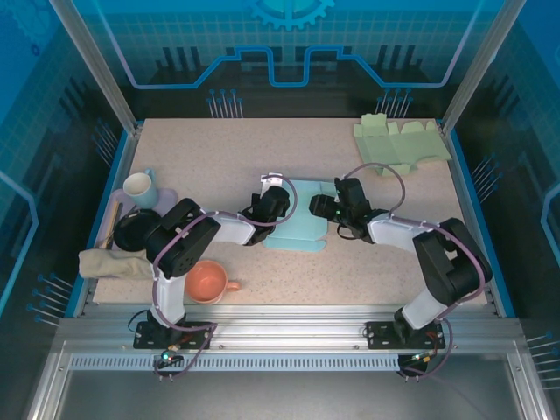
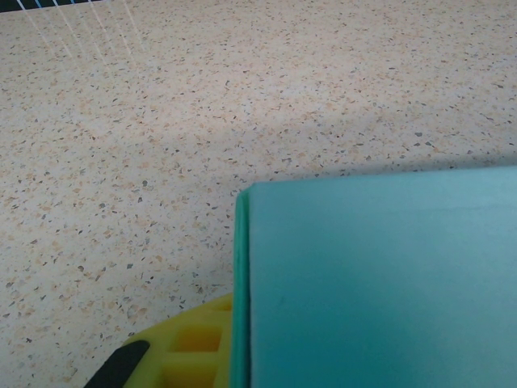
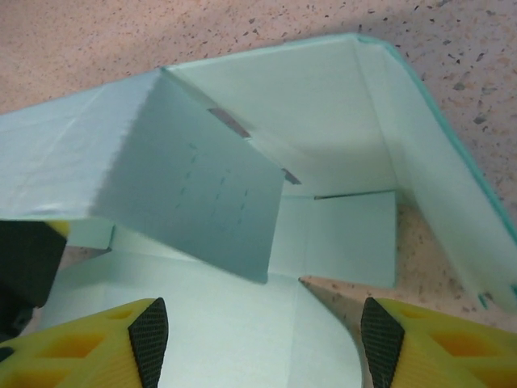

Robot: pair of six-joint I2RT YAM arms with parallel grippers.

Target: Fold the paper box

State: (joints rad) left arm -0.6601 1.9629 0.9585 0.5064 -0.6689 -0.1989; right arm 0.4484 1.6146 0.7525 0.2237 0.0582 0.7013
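Observation:
The pale teal paper box [image 1: 302, 229] lies half-formed at the table's middle. My left gripper [image 1: 273, 199] is at its left edge, shut on an upright wall of the box. In the left wrist view that teal wall [image 2: 380, 283] stands against my one visible yellow finger [image 2: 190, 347] and hides the other. My right gripper [image 1: 325, 208] is at the box's right side. Its jaws stand open [image 3: 265, 343] over a rounded flap [image 3: 242, 339] and face the box's hollow inside [image 3: 323, 137], where an inner panel [image 3: 194, 194] leans in.
A flat green box blank [image 1: 402, 144] lies at the back right. Along the left side are a white mug [image 1: 138, 185], a black dish [image 1: 136, 229], a wooden stick [image 1: 112, 220] and a beige cloth [image 1: 114, 264]. An orange cup [image 1: 208, 282] sits near the front.

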